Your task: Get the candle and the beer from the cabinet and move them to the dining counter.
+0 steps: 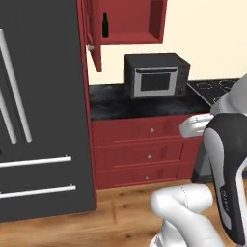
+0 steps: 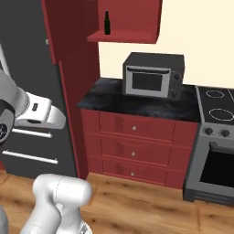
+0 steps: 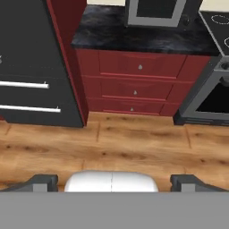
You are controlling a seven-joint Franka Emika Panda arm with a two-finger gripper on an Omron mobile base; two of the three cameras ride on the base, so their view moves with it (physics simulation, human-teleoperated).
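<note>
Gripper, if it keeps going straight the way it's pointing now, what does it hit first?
Probably the wooden floor in front of the red drawer unit; the open gripper points down and forward, though depth is unclear.

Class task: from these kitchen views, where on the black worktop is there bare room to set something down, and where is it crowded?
Free: the worktop left of the microwave, up to the red side panel, and the strip in front of the microwave. Crowded: the back right, where the microwave stands, next to the stove. Overhead, the cabinet shelf is bare right of the beer.

You're in a home kitchen: fridge (image 1: 38, 106) left, microwave (image 2: 153, 74) on a black worktop (image 2: 137, 104), stove (image 2: 215, 137) right.
</note>
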